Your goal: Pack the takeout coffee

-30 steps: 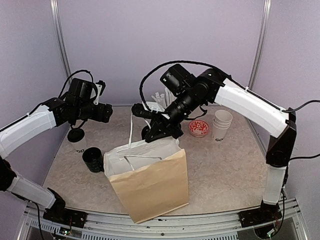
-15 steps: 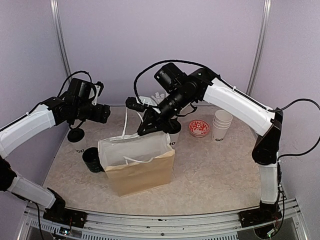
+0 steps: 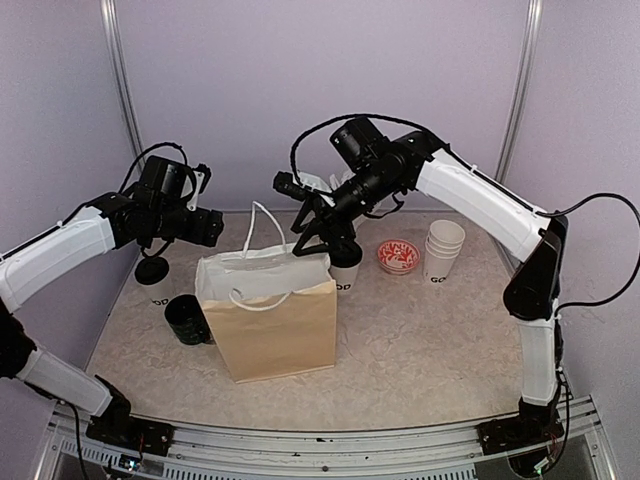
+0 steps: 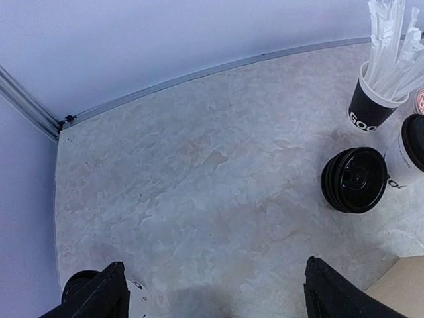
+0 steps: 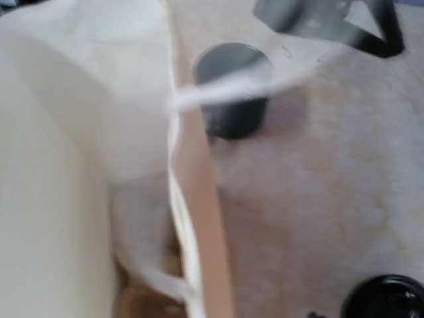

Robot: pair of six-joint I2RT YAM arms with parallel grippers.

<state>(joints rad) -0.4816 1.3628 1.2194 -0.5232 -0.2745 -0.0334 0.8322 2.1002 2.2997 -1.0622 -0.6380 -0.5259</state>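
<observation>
Takeout coffee, a white paper cup with flat black plastic lid (image 3: 152, 270), stands left of the upright brown paper bag (image 3: 285, 330), left tool (image 3: 213, 227) apart nearby. Right tool (image 3: 318, 245), grip unclear, at the far rim; a tug could topple the bag.

Brown, white and black are standing out over mottled beige.
The upright kraft-brown paper bag (image 3: 285, 335) is showing a white lining and white cord handles, and under it the stone-look tabletop (image 3: 430, 330) is running in marbled beige and grey. Just left of the bag a glossy dark green mug (image 3: 187, 318) is reading almost black. Farther left of the bag a white paper cup (image 3: 158, 290) is carrying black lettering and a flat black plastic lid (image 3: 152, 268). Behind the bag a black paper cup (image 4: 371, 109) with white lettering is holding white straws (image 4: 391, 40). Right of the bag a small round dish (image 3: 399, 256) is displaying a red-and-white speckle beside stacked white paper cups (image 3: 443, 250) lettered in black.
</observation>
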